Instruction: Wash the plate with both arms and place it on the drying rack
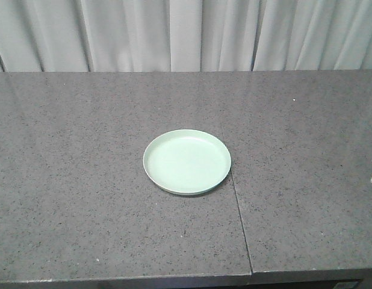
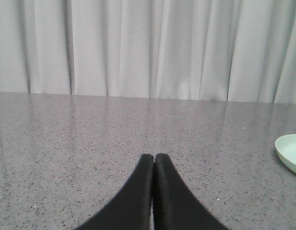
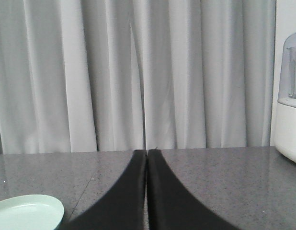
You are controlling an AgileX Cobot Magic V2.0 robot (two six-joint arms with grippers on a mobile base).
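the plate [image 1: 186,161] lies flat, rim up, on the table [image 1: 83,120], near the middle of the surface in the front view. a thin seam [image 1: 239,211] in the table top runs from the far side to the near edge and passes right at the plate's right edge. neither tool touches the plate.

the left tool [image 2: 154,157] is to the left of the plate and apart from it. in the left wrist view only part of the plate's rim shows, at the right border. the tool's two black fingers are pressed together at the tips.

the right tool [image 3: 146,152] is to the right of the plate. in the right wrist view the plate shows at the lower left corner. its fingers likewise meet tip to tip with no object between them.

behind the plate, past the far edge of the table, hangs a pale pleated curtain [image 1: 174,36]. a white appliance with a clear top [image 3: 289,120] stands further to the right of the plate, at the right border of the right wrist view.
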